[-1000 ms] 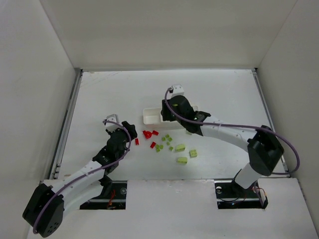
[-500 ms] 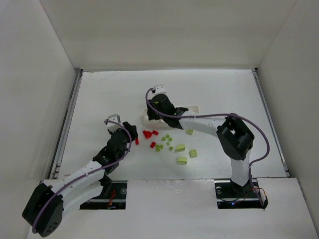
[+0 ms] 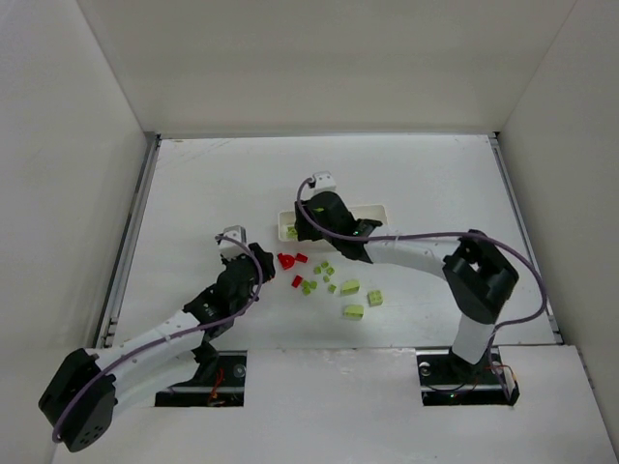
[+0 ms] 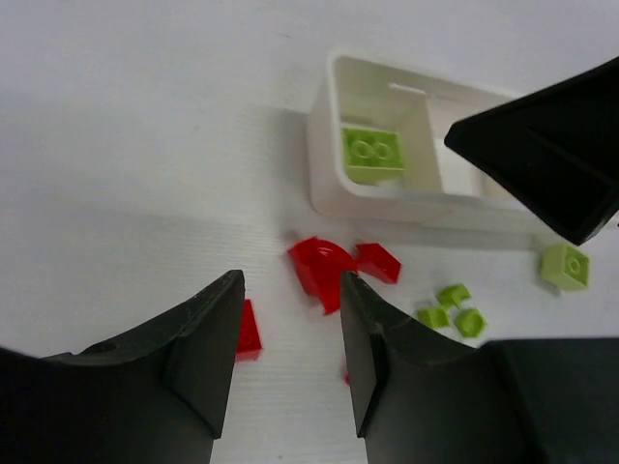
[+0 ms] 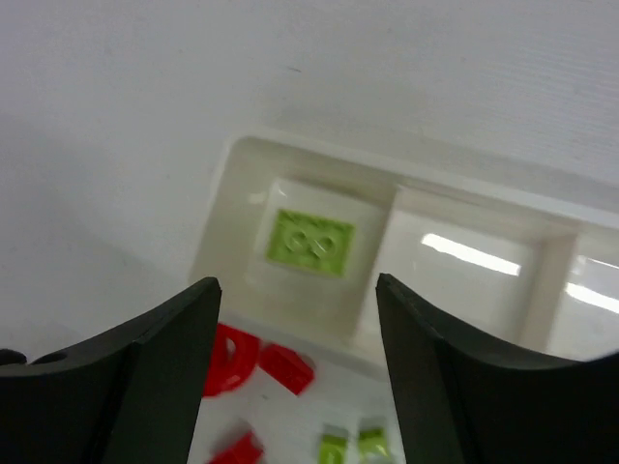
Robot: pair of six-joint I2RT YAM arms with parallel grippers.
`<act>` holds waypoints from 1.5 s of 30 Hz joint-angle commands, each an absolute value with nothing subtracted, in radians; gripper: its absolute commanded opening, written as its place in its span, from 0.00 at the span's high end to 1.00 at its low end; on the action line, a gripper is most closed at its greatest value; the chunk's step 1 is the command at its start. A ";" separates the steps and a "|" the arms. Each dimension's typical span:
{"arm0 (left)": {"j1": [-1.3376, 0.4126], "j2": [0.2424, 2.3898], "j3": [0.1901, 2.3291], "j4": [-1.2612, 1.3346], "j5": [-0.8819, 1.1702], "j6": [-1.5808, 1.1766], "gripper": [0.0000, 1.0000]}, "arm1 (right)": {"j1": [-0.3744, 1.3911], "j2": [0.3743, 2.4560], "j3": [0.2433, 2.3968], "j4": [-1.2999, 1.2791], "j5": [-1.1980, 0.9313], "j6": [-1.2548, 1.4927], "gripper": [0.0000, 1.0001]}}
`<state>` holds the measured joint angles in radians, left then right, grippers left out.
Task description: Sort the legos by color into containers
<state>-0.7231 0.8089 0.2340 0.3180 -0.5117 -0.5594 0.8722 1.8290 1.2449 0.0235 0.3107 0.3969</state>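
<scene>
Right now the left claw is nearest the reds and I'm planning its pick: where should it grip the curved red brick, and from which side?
Probably from straight above, since the curved red brick lies low on the table. Close the left claw across its flatter sides, not the rounded back, where it could slip. Avoid the small red brick beside it.

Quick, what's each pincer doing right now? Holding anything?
Left pincer: open, holding nothing, red legos just ahead of it.
Right pincer: open, holding nothing, over the tray, where one green lego lies.
</scene>
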 commanded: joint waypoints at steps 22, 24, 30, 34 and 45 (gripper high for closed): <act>-0.921 1.278 0.524 0.206 -0.649 -0.653 0.58 | 0.805 1.307 0.641 0.245 0.368 0.509 0.40; -0.917 1.298 0.537 0.196 -0.663 -0.657 0.58 | 0.803 1.287 0.641 0.245 0.365 0.506 0.39; -0.877 1.365 0.574 0.196 -0.669 -0.655 0.59 | 0.785 1.213 0.658 0.238 0.342 0.476 0.34; -0.863 1.414 0.601 0.198 -0.672 -0.647 0.60 | 0.774 1.215 0.664 0.244 0.315 0.471 0.34; -0.858 1.457 0.607 0.178 -0.692 -0.667 0.69 | 0.759 1.233 0.621 0.291 0.298 0.483 0.34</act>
